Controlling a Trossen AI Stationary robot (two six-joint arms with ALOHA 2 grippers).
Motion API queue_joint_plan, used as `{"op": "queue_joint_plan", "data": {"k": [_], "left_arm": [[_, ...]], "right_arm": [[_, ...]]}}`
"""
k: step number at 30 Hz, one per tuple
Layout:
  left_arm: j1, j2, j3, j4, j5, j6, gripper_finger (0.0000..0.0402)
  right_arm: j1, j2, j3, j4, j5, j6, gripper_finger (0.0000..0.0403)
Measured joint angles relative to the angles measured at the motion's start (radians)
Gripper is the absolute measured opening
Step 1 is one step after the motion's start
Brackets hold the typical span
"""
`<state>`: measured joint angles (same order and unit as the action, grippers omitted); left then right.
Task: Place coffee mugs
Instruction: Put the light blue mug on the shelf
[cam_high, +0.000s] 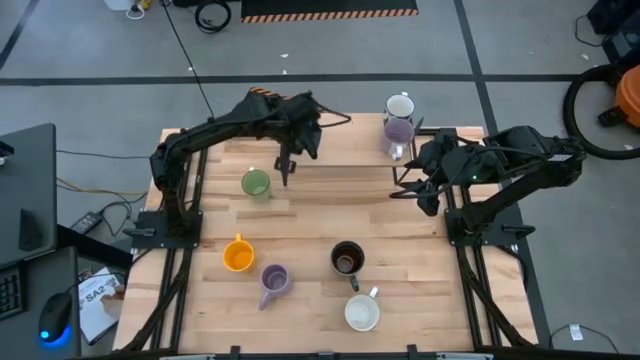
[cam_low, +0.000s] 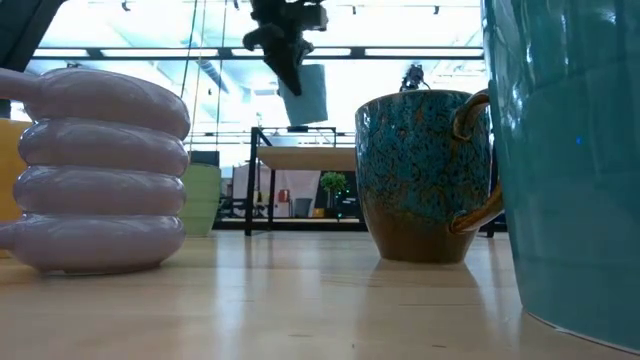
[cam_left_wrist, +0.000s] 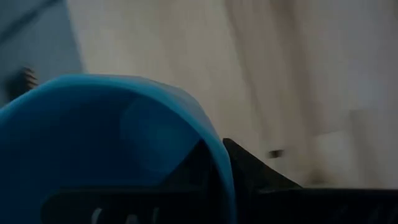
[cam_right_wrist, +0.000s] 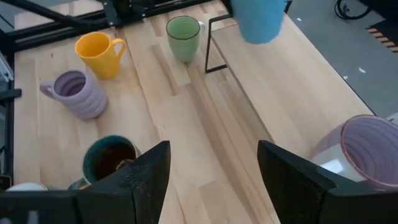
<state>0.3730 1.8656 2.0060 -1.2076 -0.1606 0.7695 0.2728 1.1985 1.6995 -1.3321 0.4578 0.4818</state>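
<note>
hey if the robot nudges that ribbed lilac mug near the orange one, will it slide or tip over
The ribbed lilac mug stands upright and looks squat and wide, so it would probably slide rather than tip. Its glossy glaze on the smooth wooden table suggests it slips easily. It looks ceramic, so likely rigid and chip-prone if knocked into the orange mug.

Mug colours on pale wood worktop (cam_high: 320, 215)

Green mug (cam_high: 255, 184); orange-yellow mug (cam_high: 238, 255); ribbed lilac mug (cam_high: 273, 281); second lilac mug (cam_high: 398, 132), a white mug (cam_high: 399, 106) just behind it; teal mug (cam_high: 362, 313) with a white inside; teal-speckled mug with brown base and dark interior (cam_low: 424, 176); plain light blue mug (cam_right_wrist: 258, 18), raised. Arms and frame black.
</note>
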Motion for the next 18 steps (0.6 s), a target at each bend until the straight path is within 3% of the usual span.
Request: {"op": "queue_joint_plan", "data": {"k": [8, 18], "left_arm": [[0.108, 0.0, 0.0, 0.029, -0.003, 0.241, 0.0031], [0.215, 0.0, 0.0, 0.038, 0.237, 0.383, 0.0031]], "right_arm": [[0.0, 0.027, 0.0, 0.019, 0.017, 0.044, 0.0246], [0.0, 0.058, -0.001, 0.022, 0.024, 0.065, 0.0246]]}}
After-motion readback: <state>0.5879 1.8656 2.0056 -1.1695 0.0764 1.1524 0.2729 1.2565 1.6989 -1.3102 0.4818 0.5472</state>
